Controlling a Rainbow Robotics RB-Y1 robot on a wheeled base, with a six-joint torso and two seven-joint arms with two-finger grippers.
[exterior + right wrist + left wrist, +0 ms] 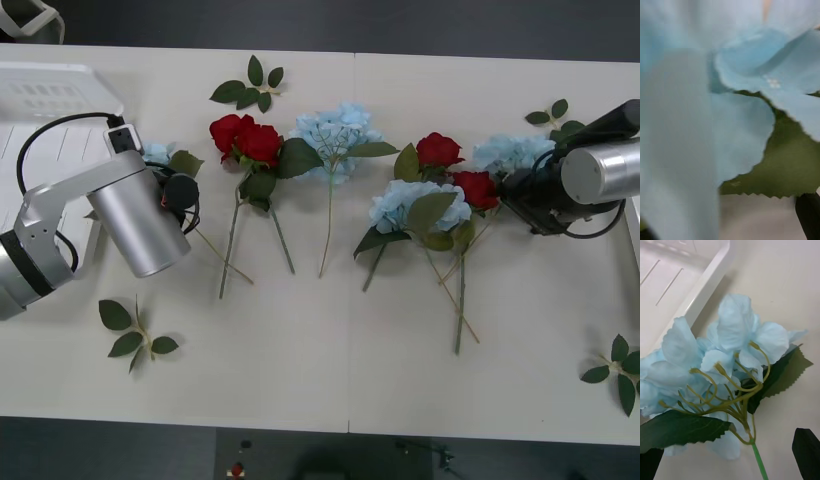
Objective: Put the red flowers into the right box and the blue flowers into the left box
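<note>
Across the white counter (320,370) lie the flowers in a loose row: two red flowers (246,138) toward the left, two more (455,165) right of the middle, and blue flowers between and beside them, one head (338,130) near the centre, one (415,208) lower down, one (512,152) at the right. The left box (50,85) sits at the far left corner of the counter, and a white edge at the right border may be the right box (636,225), though too little shows to be sure. The left gripper (172,190) hangs near the left box with another blue head (720,356) just under its camera; its black fingertips (807,450) stand wide at the two corners of the wrist view, so the jaws are apart and the stem (759,463) runs between them unheld. The right gripper (518,188) is pressed in among the rightmost blue head and a red rose; petals (741,123) and a leaf (786,172) crowd its camera, and its jaws stand wide open, though I cannot tell whether they are starting to close. These flowers look very light and soft: cloth petals that crush and spring back, leaves that flop, a thin plastic stem that will likely bend and swing once lifted. The head offers nothing firm to pinch, so the better hold seems to be the stem just below the cluster, where the small branches join. Crossed stems at the right could drag a neighbour along.
</note>
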